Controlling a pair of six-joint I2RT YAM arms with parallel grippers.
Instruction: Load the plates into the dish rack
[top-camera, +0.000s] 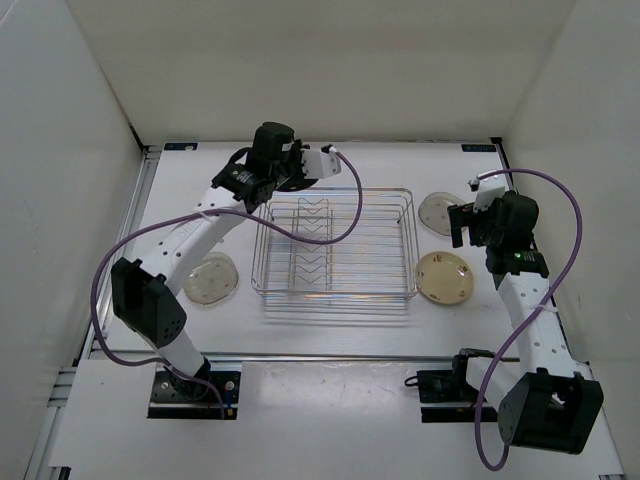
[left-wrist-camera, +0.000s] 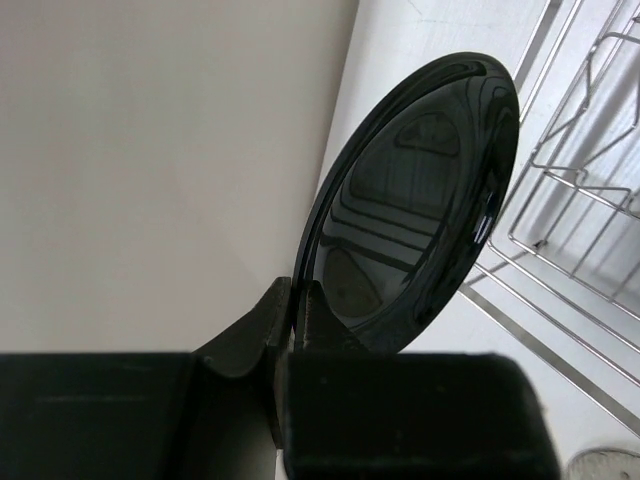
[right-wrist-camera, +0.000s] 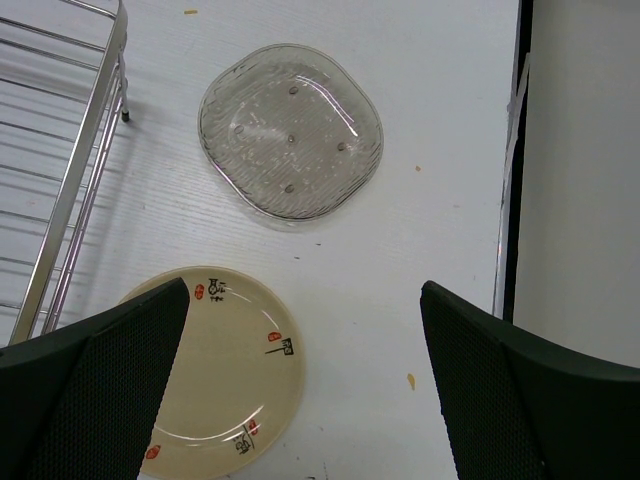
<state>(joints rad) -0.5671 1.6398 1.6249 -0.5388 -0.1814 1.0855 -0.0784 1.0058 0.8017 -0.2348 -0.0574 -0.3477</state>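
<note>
The left claw (left-wrist-camera: 292, 320) is clenched on the black plate (left-wrist-camera: 410, 190), held on edge beside the dish rack's (top-camera: 334, 297) far-left corner. The right claw (right-wrist-camera: 300, 300) hangs spread and empty right of the rack, above the white surface (top-camera: 330, 340). Below it is the cream plate (right-wrist-camera: 225, 370), whose red-and-black marks are unreadable.

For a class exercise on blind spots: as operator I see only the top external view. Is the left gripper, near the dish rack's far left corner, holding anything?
Observer: Yes. The left wrist view shows the left gripper shut on the rim of the black plate.
Operator: Is the right gripper holding one too?
Observer: No. The right wrist view shows the right gripper open and empty above the table.
Operator: Is the cream plate plain?
Observer: No. The cream plate carries small red and black marks near its rim.
</note>
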